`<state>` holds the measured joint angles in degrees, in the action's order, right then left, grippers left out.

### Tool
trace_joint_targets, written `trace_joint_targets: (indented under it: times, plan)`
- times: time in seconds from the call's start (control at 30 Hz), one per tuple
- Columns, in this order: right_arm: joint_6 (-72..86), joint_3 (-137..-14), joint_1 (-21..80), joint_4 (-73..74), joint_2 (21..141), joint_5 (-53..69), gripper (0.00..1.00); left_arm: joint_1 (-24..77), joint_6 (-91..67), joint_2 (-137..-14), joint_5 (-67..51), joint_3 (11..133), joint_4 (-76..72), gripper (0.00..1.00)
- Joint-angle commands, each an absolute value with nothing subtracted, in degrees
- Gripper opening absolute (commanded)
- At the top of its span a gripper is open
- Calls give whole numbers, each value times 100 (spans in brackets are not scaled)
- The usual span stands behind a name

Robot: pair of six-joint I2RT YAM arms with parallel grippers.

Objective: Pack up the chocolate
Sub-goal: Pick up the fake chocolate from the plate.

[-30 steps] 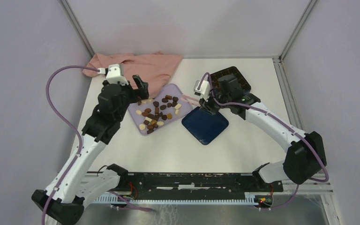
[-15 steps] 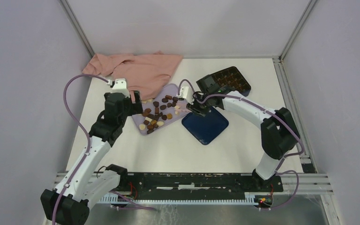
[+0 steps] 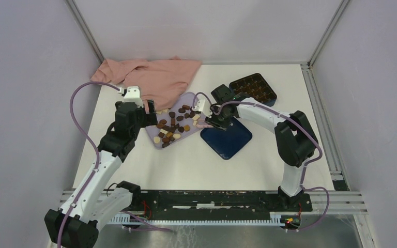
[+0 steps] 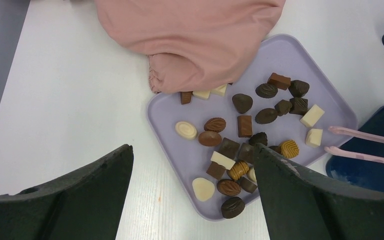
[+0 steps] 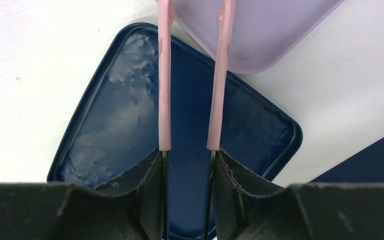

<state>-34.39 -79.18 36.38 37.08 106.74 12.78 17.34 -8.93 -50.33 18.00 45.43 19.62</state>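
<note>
Left gripper (image 4: 191,150) gapes above chocolate (image 4: 244,125); right gripper (image 5: 187,155) clamps pink tongs (image 5: 164,100), tips seemingly over the tray (image 4: 167,112).

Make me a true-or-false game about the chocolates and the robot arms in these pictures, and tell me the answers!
1. The chocolates lie on the lilac tray. True.
2. The right gripper holds pink tongs. True.
3. The pink cloth covers the whole tray. False: it overlaps only one edge.
4. The tongs are squeezing a chocolate. False: their tips are apart with nothing between them.
5. The left gripper is open above the tray. True.
</note>
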Motion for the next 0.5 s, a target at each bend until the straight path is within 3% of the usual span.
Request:
trace_joint_targets:
  times: [0.0,0.47]
  plan:
    - [-3428,-8340,3672,3800,10854,1132,40,1706,-659,-5013,1747,4570,1792,93]
    - [-3396,-8764,3739,4016,11272,1412,42,1705,-653,-4995,1619,4562,1774,93]
